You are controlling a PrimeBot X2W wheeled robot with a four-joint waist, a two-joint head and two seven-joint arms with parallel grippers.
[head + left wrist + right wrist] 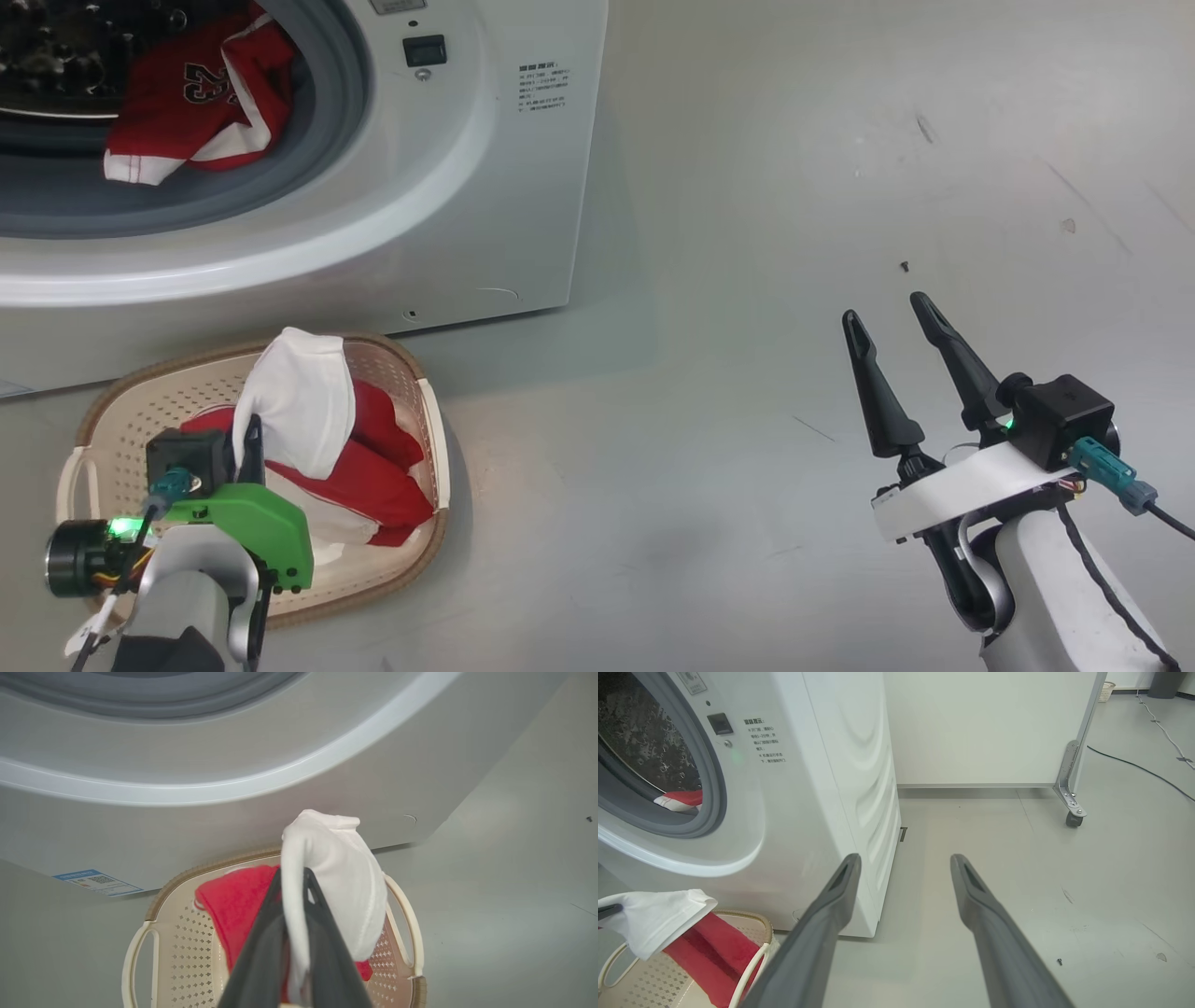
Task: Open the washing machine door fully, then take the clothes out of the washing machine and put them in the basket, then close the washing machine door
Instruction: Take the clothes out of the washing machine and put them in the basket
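Observation:
The white washing machine [485, 187] stands at the upper left with its drum open; the washing machine door is out of view. Red clothes [201, 103] with a dark 23 lie in the drum, over the grey rubber ring. In front of the machine sits the cream basket [140, 387], holding a red and white garment [373, 467]. My left gripper [292, 876] hangs over the basket, shut on a white fold of that garment [336, 868], which stands up above the rim. Over the bare floor to the right, my right gripper [885, 313] is open and holds nothing.
A white panel on castors [1073, 819] stands behind the machine's right side. A dark cable [1139, 767] runs across the floor at the far right. A small dark screw [904, 267] lies on the grey floor ahead of my right gripper.

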